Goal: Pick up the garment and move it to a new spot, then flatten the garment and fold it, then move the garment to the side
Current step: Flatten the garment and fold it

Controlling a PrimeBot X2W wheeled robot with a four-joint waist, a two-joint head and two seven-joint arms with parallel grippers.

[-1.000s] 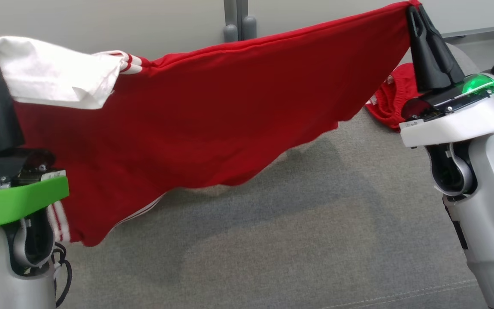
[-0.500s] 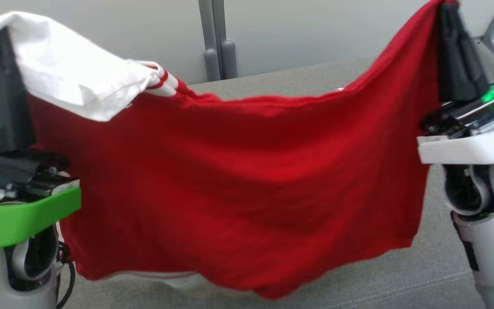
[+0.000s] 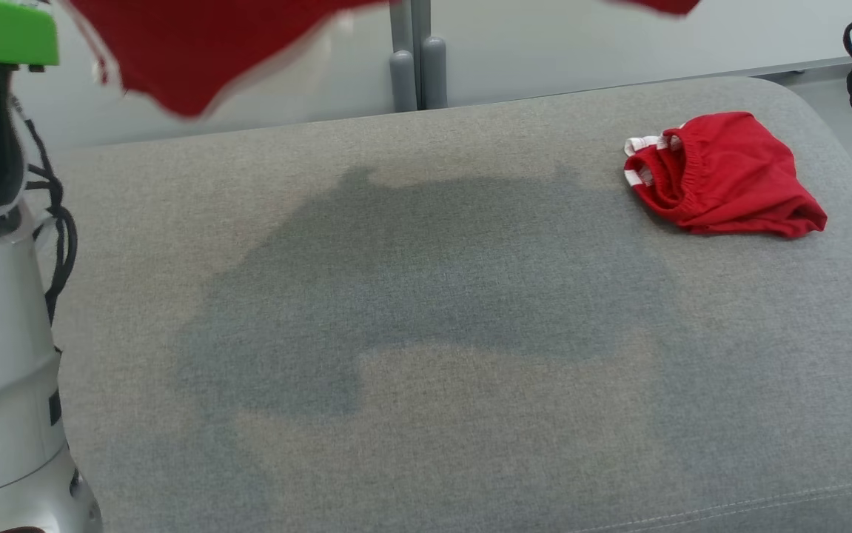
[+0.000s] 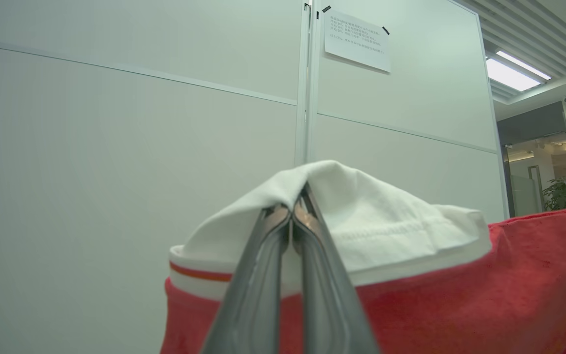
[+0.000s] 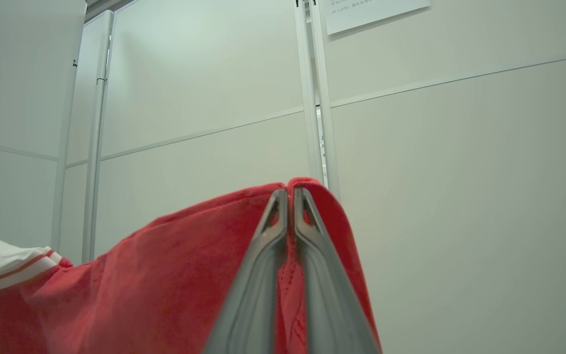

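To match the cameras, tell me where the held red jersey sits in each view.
Head view: red jersey at top edge, left.
Left wrist view: red jersey bottom centre to right, white sleeve over left claw.
Right wrist view: red jersey bottom left to centre, around right claw.
Shared: partition post.

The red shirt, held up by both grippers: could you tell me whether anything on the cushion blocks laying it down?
Nothing visible blocks the middle of the grey cushion, under the red shirt. The red shorts lie near its far right corner; keep clear of them.
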